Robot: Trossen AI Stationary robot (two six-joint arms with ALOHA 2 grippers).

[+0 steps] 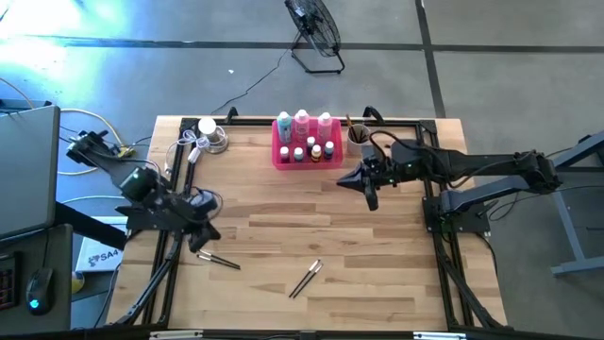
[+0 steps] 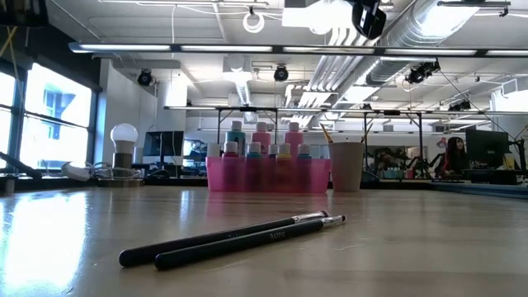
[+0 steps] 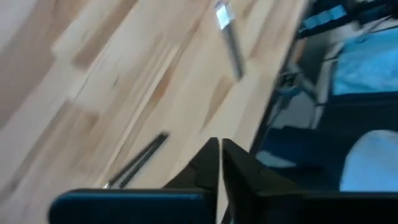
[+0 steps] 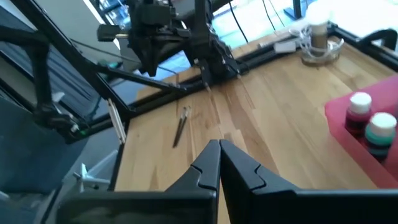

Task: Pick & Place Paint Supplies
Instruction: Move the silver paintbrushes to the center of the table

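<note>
Bottles [image 1: 307,135] stand in the pink tray [image 1: 281,159] at the table's far edge; two paintbrushes [image 1: 305,279] lie together mid-table, two more [image 1: 218,260] just beside the left gripper [image 1: 201,245]. Both grippers are fully closed, empty — the right gripper [image 1: 370,198] near the tray.

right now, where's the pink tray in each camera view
High view: the pink tray sits at the table's back middle, holding bottles.
Low view: it is at the picture's centre, at the table's far side.
Left wrist view: not in it.
Right wrist view: one corner shows at the right edge.
Shared landmark: the white bulb stands apart from the tray near the same back edge in the high, low and right wrist views.
</note>
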